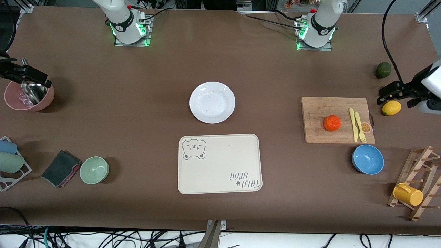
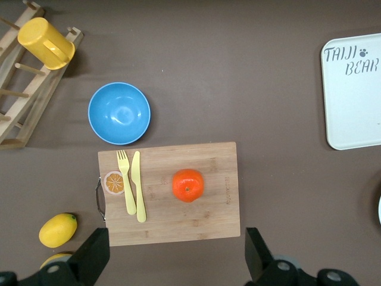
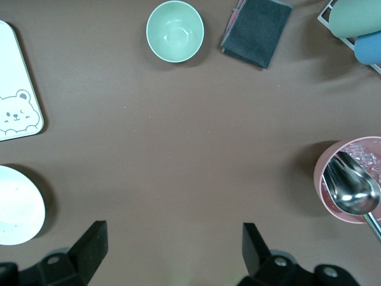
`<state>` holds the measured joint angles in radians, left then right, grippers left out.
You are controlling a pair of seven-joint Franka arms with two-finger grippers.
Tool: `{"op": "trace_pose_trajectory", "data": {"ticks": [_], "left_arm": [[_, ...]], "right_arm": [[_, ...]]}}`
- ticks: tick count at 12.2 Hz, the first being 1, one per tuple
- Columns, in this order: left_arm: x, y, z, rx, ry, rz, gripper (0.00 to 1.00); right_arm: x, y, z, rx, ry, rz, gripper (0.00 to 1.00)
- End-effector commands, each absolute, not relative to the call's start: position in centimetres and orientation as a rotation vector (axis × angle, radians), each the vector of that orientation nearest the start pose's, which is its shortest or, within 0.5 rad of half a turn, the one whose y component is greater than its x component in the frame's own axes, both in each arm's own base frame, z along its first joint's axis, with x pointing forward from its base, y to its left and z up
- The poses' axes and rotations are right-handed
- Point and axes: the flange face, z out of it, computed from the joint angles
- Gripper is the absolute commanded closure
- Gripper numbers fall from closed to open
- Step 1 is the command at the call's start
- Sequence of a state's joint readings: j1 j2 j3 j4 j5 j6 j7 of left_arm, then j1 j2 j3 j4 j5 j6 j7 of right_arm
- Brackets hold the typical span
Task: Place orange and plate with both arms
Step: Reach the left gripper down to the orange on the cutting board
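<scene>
1. The left gripper (image 2: 172,253) hung with its fingers spread wide and nothing between them, over the table at the left arm's end, just beside the cutting board (image 1: 315,119).
2. The right gripper (image 3: 172,250) was likewise spread and empty, over bare table near the pink bowl (image 1: 12,103) at the right arm's end.
3. The orange (image 1: 332,123) lay on the cutting board, apart from one yellow knife (image 1: 353,124) and one yellow fork (image 1: 359,126) lying side by side on it.
4. The plate (image 1: 212,102) sat empty at mid-table, just farther from the front camera than the cream tray (image 1: 220,165).
5. The tray carried a bear's face and the words "TAIJI BEAR".
6. Three bowls were in view: the pink one holding a metal scoop (image 3: 352,188) and something clear and crinkled, a green bowl (image 1: 94,169) empty, and a blue bowl (image 1: 368,159) empty.
7. Two lemons showed in the left wrist view, one lemon (image 2: 58,230) whole, the other mostly hidden.
8. One yellow cup (image 1: 408,194) hung on a wooden rack (image 1: 418,179).
</scene>
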<state>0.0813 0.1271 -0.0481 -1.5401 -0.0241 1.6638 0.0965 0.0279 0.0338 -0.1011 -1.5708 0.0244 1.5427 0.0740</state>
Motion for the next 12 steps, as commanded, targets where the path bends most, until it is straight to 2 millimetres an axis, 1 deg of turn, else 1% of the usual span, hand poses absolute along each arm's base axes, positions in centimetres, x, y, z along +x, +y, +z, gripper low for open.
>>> {"op": "trace_pose_trajectory", "data": {"ticks": [1,2,3,4,5,6,7,8,9,10,11,12], "left_arm": [[62.3,3.2,55.1,-3.188,0.073,-0.019,0.0],[62.9,2.3,54.3,-3.172,0.095,-0.016,0.0],[63.0,1.7,53.9,-3.157,0.105,-0.009,0.0],[63.3,2.4,53.0,-3.109,0.107,0.019,0.0],[63.4,2.9,52.9,-3.057,0.111,0.025,0.0],[63.6,2.7,51.8,-3.066,0.113,0.05,0.0],[64.6,3.4,48.2,-3.078,0.105,0.137,0.0],[64.9,2.7,46.2,-3.095,0.109,0.188,0.0],[65.2,2.1,45.2,-3.095,0.123,0.209,0.0],[65.7,1.7,42.4,-3.099,0.137,0.275,0.0],[65.8,1.4,41.3,-3.111,0.136,0.302,0.0],[65.9,0.1,39.3,-3.114,0.162,0.347,0.0]], "right_arm": [[56.0,-3.8,61.1,-3.104,0.248,0.086,0.0],[56.0,-3.8,61.1,-3.104,0.248,0.084,0.0],[56.0,-3.8,61.1,-3.104,0.248,0.081,0.0],[56.0,-3.8,61.1,-3.104,0.248,0.083,0.0],[56.0,-3.7,61.1,-3.104,0.245,0.081,0.0],[56.0,-3.7,61.1,-3.104,0.245,0.081,0.0],[56.0,-3.7,61.1,-3.104,0.245,0.081,0.0],[56.0,-3.7,61.1,-3.104,0.245,0.081,0.0],[56.0,-3.6,61.1,-3.104,0.243,0.081,0.0],[56.1,-3.4,61.1,-3.105,0.238,0.081,0.0],[56.1,-3.4,61.2,-3.105,0.24,0.079,0.0],[56.1,-3.4,61.2,-3.105,0.24,0.077,0.0]]}}
